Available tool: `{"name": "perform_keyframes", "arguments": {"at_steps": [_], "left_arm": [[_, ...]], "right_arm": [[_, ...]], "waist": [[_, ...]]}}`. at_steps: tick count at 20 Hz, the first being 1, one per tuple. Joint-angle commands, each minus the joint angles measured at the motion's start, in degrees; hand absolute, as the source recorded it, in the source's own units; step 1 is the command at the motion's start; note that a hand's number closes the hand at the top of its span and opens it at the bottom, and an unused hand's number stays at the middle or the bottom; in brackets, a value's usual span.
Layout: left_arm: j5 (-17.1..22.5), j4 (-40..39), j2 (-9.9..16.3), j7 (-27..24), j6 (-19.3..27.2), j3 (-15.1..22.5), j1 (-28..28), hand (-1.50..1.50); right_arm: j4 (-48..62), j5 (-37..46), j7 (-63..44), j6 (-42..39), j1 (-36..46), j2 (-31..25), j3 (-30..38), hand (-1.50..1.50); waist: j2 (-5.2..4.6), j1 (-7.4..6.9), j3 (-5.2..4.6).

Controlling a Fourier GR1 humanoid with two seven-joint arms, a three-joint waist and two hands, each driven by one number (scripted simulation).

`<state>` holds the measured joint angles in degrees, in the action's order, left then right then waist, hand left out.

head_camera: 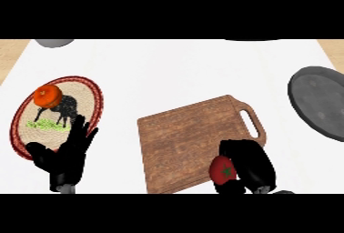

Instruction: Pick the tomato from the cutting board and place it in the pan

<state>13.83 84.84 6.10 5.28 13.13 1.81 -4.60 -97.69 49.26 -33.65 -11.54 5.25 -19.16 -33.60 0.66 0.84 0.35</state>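
Tomato (223, 171) sits in our right hand (250, 164), fingers curled round it at the cutting board's (188, 141) near edge, and we think it could slip out on the way right to the pan (316, 102).

A round woven plate (94, 98) with a red rim lies at the left of the white tabletop (174, 73). An orange fruit (48, 95) rests on it.

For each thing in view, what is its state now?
tomato: held in right hand, over the cutting board's near edge
right hand: curled round the tomato
left hand: open, resting
pan: holds nothing
cutting board: flat on counter
plate: holds an orange fruit
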Motion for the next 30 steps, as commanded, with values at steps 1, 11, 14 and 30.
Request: {"name": "perform_keyframes", "arguments": {"at_steps": [1, 11, 14, 30], "left_arm": [[-1.45, 1.21, -1.34, 2.50, 1.52, 2.31, -2.67, 0.00], [0.87, -2.63, 0.13, 1.68, -0.51, -1.45, 0.25, 0.00], [-1.57, -3.80, -1.67, -1.60, -0.78, 1.34, -1.26, 0.00], [-3.26, -2.00, -2.66, 1.35, 0.22, 2.47, 0.07, 0.00]], "right_arm": [[-6.76, 3.13, 6.59, 3.15, -3.72, -7.96, 0.74, 1.50], [-33.90, 9.69, -1.97, 11.26, -9.68, -9.48, 9.56, 1.50], [-37.81, 4.44, -4.14, 6.19, -8.59, -10.49, 17.04, 1.50], [-1.09, -8.28, 13.24, 11.84, 9.81, -12.33, 41.96, 1.50]], "waist": [[-0.43, -0.33, -0.32], [-0.35, 0.81, -0.38], [-0.57, 0.02, -0.39], [-1.07, -2.11, -0.32]]}}
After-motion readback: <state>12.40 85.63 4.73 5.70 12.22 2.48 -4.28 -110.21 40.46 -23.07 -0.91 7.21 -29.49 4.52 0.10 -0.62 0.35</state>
